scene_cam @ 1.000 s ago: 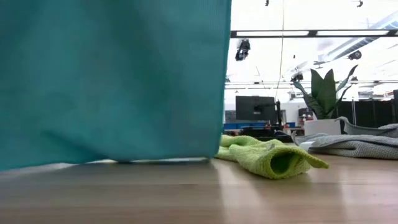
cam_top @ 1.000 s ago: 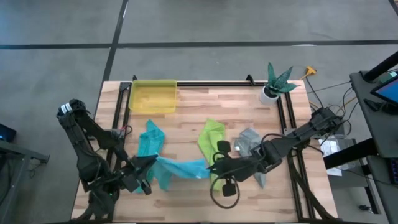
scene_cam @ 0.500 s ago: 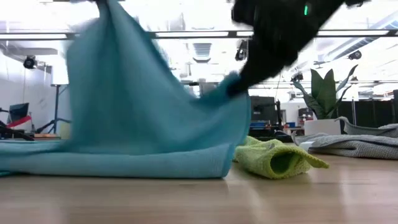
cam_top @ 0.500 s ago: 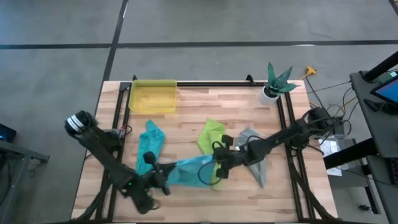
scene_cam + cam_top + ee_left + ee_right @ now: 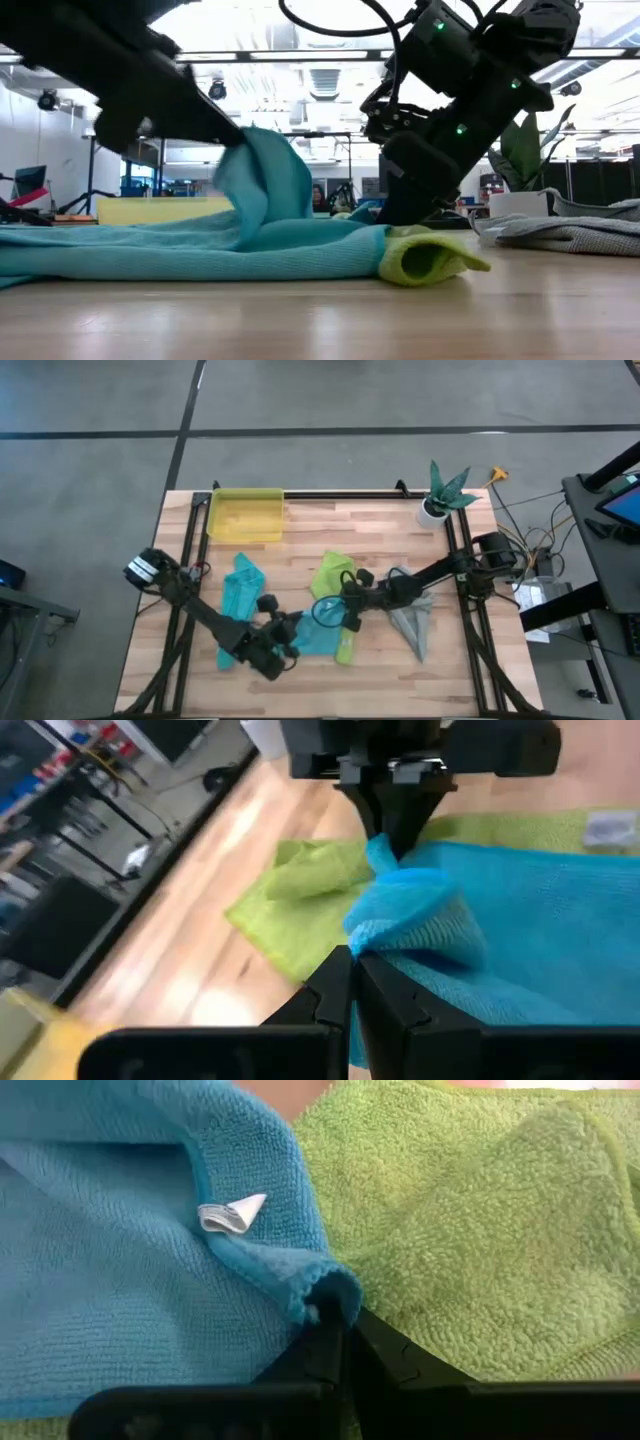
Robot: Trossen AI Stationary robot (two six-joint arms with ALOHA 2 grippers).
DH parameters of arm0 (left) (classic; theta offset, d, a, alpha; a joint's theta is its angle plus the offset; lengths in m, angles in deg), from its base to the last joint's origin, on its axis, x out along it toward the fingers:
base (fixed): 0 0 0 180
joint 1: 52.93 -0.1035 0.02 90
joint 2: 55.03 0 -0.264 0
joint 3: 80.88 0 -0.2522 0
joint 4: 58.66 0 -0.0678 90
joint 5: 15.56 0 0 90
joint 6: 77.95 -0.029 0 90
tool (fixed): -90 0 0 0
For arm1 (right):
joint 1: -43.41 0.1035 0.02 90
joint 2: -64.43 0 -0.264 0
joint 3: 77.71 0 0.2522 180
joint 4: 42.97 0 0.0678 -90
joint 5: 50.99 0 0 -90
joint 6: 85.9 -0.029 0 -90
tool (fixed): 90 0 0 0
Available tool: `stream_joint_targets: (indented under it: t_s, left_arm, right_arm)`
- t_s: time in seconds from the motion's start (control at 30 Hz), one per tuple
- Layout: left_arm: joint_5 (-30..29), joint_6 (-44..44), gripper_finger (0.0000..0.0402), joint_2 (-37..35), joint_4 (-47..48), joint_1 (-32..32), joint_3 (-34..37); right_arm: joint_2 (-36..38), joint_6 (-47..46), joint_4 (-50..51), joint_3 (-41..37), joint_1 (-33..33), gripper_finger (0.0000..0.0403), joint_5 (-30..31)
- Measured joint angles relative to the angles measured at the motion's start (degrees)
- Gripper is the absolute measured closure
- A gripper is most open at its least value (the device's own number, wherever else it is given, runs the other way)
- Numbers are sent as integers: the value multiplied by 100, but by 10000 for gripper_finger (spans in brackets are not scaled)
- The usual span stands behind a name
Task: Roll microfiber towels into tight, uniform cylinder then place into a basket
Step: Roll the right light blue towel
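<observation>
L gripper (image 5: 292, 628) shut, low over mid-table, R gripper (image 5: 335, 610) shut, mid-table, arms converging

four towels (image 5: 318, 632), one basket (image 5: 245, 516), one potted plant (image 5: 443, 494), two arms (image 5: 205, 617).

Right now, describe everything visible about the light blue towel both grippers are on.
The light blue towel is soft looped microfiber with a stitched hem and a small white tag. It lies mostly flat on the wooden table, near its front edge, partly overlapping the lime green towel. The left gripper is shut on one bunched corner, the right gripper on the opposite hem, the left lifting its end slightly.
</observation>
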Motion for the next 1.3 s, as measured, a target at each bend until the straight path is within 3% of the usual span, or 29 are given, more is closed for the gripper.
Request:
stream_joint_targets:
  t_s: [0.2, 0.5, 0.7, 0.93, 1.1, 1.3]
  left_arm:
    - [634, -1093, 401, 140, -1049, -717, -30]
    - [1763, -2737, 402, 155, -2856, -1926, -76]
    - [2774, -2965, 402, 165, -3569, -2994, -92]
    - [3652, -2951, 402, 97, -2920, -3756, -347]
    - [3688, -3199, 402, -359, -1823, -3727, -775]
    - [3404, -3226, 402, -1442, -169, -3498, -1035]
  right_arm:
    - [269, 93, 649, 4, -41, 394, 157]
    - [817, -1085, 4393, 208, -215, 394, 1315]
    - [926, -1291, 5071, -7, -627, 394, 1690]
    - [1114, -1424, 5415, -58, -886, 394, 2935]
    - [1700, -1396, 5320, 61, -712, 394, 3152]
    - [2926, -792, 4629, 136, -218, 394, 3130]
